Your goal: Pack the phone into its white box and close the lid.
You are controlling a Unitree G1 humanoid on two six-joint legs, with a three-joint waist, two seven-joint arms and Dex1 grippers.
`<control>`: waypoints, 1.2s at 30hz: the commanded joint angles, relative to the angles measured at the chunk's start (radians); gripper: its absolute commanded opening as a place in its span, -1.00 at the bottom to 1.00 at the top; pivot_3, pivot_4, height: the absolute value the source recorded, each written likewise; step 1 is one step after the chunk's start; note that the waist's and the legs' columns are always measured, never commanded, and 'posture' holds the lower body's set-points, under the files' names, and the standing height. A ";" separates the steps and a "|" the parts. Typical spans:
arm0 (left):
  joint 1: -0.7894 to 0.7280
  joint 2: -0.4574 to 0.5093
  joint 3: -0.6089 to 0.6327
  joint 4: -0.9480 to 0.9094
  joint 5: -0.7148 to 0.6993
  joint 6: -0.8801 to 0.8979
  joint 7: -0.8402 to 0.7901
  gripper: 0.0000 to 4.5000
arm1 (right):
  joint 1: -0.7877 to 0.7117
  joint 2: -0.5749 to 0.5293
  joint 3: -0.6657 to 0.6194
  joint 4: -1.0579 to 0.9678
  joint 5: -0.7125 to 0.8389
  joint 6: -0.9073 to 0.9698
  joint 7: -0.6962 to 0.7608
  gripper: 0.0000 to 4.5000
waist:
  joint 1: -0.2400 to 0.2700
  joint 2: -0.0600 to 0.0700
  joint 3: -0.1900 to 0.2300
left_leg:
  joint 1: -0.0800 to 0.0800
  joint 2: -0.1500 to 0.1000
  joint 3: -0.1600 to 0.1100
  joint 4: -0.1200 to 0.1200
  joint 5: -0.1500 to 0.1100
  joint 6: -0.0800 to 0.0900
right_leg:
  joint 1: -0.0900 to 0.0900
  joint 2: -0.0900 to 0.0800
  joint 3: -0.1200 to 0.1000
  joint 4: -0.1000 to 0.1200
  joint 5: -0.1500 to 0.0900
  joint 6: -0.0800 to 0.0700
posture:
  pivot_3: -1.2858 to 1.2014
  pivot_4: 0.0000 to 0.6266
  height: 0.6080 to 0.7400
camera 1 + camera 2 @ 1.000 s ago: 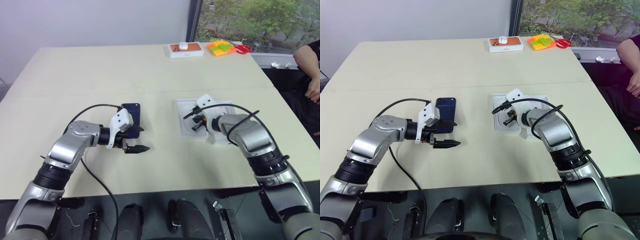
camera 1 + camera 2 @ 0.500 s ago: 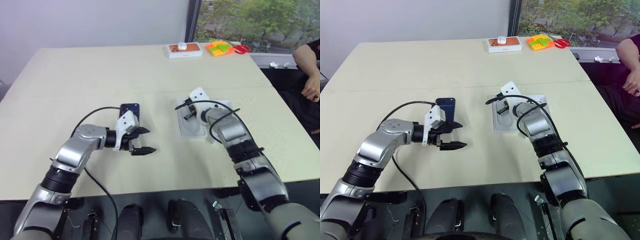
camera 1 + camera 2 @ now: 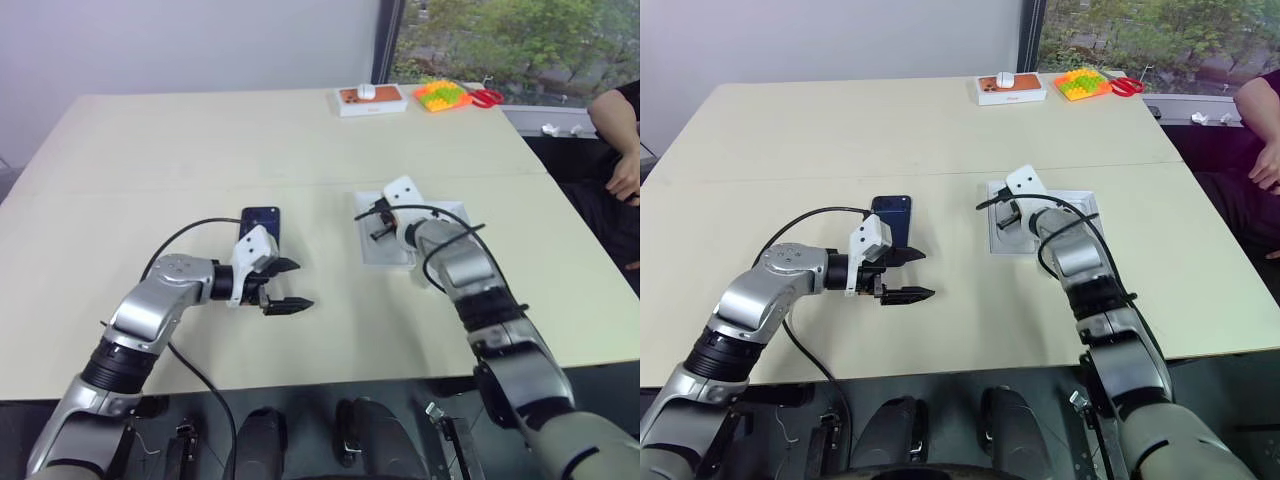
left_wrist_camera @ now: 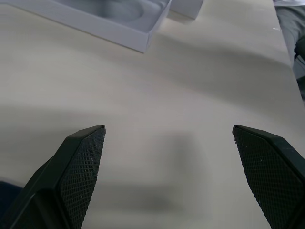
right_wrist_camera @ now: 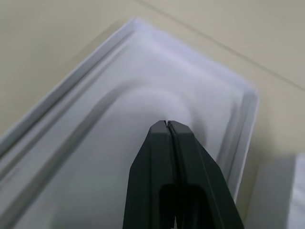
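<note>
Phone (image 3: 261, 221) flat on table (image 3: 150, 150), just behind left gripper (image 3: 284, 286), its 2 fingers spread wide, holding nothing. Right gripper (image 5: 167, 125) fingers pressed together, over white box (image 3: 1072, 205).

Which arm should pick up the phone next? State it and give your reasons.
Left, probably. The left gripper is open and sits right beside the phone, while the right gripper is shut and over the white box, farther from the phone.
</note>
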 commanded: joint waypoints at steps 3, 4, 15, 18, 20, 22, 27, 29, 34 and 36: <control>-0.021 0.018 0.058 0.004 -0.018 -0.001 0.006 1.00 | 0.094 -0.083 -0.006 -0.402 0.055 0.234 0.094 -0.97 | -0.002 0.000 0.000 | 0.000 0.001 0.000 0.000 0.000 0.000 | 0.000 0.001 0.000 0.000 0.000 0.000 | 0.03 -0.52 1.00; -0.026 0.020 0.061 0.014 -0.017 -0.003 0.005 1.00 | 0.107 -0.094 -0.006 -0.444 0.061 0.267 0.102 -0.97 | -0.002 0.000 0.000 | 0.001 0.000 0.000 0.000 0.000 0.000 | 0.000 0.001 0.000 0.000 0.000 0.000 | 0.03 -0.52 1.00; -0.057 0.044 0.057 0.088 0.013 -0.051 -0.018 1.00 | 0.207 -0.218 0.015 -0.690 0.186 0.374 0.257 -0.87 | -0.001 0.000 0.000 | 0.001 0.001 0.001 0.000 0.000 0.000 | 0.000 0.003 0.000 0.000 -0.001 0.002 | 0.03 -0.52 1.00; -0.054 0.042 0.055 0.076 0.008 -0.048 -0.026 1.00 | 0.217 -0.265 0.042 -0.689 0.165 0.334 0.269 -0.42 | 0.000 0.000 0.000 | 0.000 0.001 0.001 0.000 0.000 0.000 | 0.000 0.003 -0.001 -0.001 -0.001 0.002 | 0.03 -0.52 1.00; -0.047 0.044 0.054 0.056 0.000 -0.039 -0.034 1.00 | 0.220 -0.294 0.057 -0.679 0.158 0.306 0.283 0.01 | 0.000 0.000 0.000 | 0.000 0.000 0.001 0.000 0.000 0.000 | 0.000 0.003 0.000 -0.001 -0.001 0.002 | 0.03 -0.52 1.00; -0.033 0.053 0.051 0.035 -0.003 -0.042 -0.050 1.00 | 0.222 -0.322 0.067 -0.665 0.162 0.271 0.312 0.01 | 0.000 0.000 0.000 | 0.000 0.000 0.001 0.000 0.000 0.000 | 0.000 0.003 0.000 -0.001 -0.001 0.002 | 0.03 -0.52 1.00; -0.022 0.059 0.056 0.020 0.001 -0.037 -0.058 1.00 | 0.228 -0.372 0.087 -0.609 0.157 0.195 0.374 0.01 | 0.000 0.000 0.000 | 0.000 0.000 0.001 0.000 0.000 0.000 | 0.000 0.003 -0.001 -0.001 -0.002 0.002 | 0.03 -0.52 1.00; -0.021 0.059 0.059 0.019 0.002 -0.035 -0.053 1.00 | 0.231 -0.388 0.099 -0.595 0.151 0.164 0.395 0.01 | 0.000 0.000 0.000 | 0.000 0.000 0.001 0.000 0.000 0.000 | 0.000 0.003 -0.001 -0.001 -0.002 0.002 | 0.03 -0.52 1.00; -0.015 0.058 0.063 0.012 0.000 -0.030 -0.046 1.00 | 0.226 -0.394 0.111 -0.551 0.132 0.114 0.418 0.01 | 0.000 0.000 0.000 | 0.000 0.000 0.001 0.000 0.000 0.000 | 0.000 0.003 -0.001 -0.002 -0.002 0.002 | 0.03 -0.52 1.00; -0.013 0.056 0.064 0.009 -0.001 -0.028 -0.041 1.00 | 0.224 -0.402 0.121 -0.529 0.118 0.083 0.437 0.01 | 0.000 0.000 0.000 | 0.000 0.000 0.001 0.000 0.000 0.000 | 0.000 0.003 -0.001 -0.001 -0.002 0.002 | 0.03 -0.52 1.00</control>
